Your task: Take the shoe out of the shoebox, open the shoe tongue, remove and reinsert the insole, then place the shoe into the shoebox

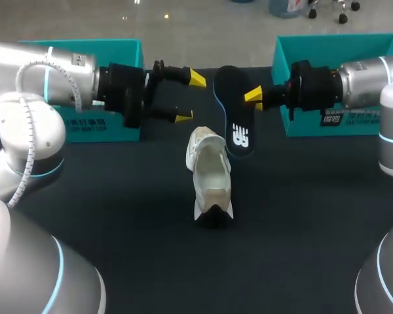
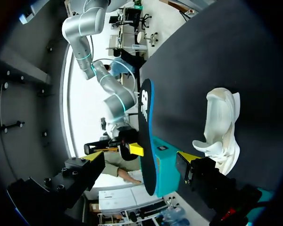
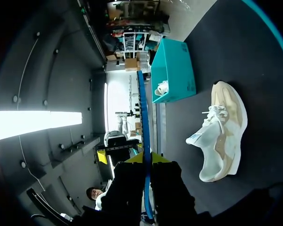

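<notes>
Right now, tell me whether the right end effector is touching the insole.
Touching. The right wrist view shows the insole edge-on, clamped from both sides between the fingers of the right end effector.

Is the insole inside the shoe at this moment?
No, the right gripper holds the insole by its edge, and the insole is outside the shoe.

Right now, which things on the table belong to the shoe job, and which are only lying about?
Job: cream-white lace-up sneaker; black foam insole with blue edge, held by right gripper; right teal cardboard shoebox, probably.
Lying about: left teal cardboard shoebox, holding another white shoe.
</notes>
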`<state>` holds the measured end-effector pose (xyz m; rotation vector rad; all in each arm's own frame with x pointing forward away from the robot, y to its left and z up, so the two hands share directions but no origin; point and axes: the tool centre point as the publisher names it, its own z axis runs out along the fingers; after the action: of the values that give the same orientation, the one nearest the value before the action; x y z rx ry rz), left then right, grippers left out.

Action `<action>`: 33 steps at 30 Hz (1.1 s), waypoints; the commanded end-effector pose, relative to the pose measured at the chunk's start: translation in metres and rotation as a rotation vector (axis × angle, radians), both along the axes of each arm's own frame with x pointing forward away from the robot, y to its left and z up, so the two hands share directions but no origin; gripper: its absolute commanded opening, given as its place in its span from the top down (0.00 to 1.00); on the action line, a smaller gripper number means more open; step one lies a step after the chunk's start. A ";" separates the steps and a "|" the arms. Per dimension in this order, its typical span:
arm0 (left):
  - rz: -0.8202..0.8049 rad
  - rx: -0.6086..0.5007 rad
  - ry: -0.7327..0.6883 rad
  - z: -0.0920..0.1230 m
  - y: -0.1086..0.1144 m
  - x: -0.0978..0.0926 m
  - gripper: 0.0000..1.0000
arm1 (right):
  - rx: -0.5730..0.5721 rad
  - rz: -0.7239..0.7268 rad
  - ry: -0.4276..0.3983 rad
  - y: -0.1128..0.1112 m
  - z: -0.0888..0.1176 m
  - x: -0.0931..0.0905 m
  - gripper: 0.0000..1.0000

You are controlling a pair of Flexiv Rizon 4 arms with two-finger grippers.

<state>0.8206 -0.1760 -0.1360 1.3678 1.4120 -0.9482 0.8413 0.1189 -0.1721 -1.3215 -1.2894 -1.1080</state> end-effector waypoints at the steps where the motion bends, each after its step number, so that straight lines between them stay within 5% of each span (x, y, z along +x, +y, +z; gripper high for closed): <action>1: 0.041 -0.058 -0.022 -0.013 0.000 -0.005 0.00 | -0.001 0.004 0.002 0.003 -0.001 0.001 1.00; 16: 0.065 -0.184 -0.036 -0.028 -0.025 0.013 0.00 | 0.008 0.022 0.024 0.017 0.007 -0.009 1.00; 19: 0.066 -0.201 -0.038 -0.027 -0.030 0.017 0.16 | 0.011 0.027 0.026 0.020 0.007 -0.012 1.00; 22: 0.066 -0.213 -0.034 -0.026 -0.035 0.019 0.19 | 0.014 0.029 0.030 0.023 0.007 -0.015 1.00; 33: 0.046 -0.255 -0.017 -0.026 -0.053 0.018 0.58 | 0.020 0.038 0.034 0.031 0.006 -0.019 1.00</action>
<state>0.8369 -0.2231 -0.1593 1.1533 1.2625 -1.0454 0.8225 0.1479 -0.1653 -1.2894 -1.2710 -1.0643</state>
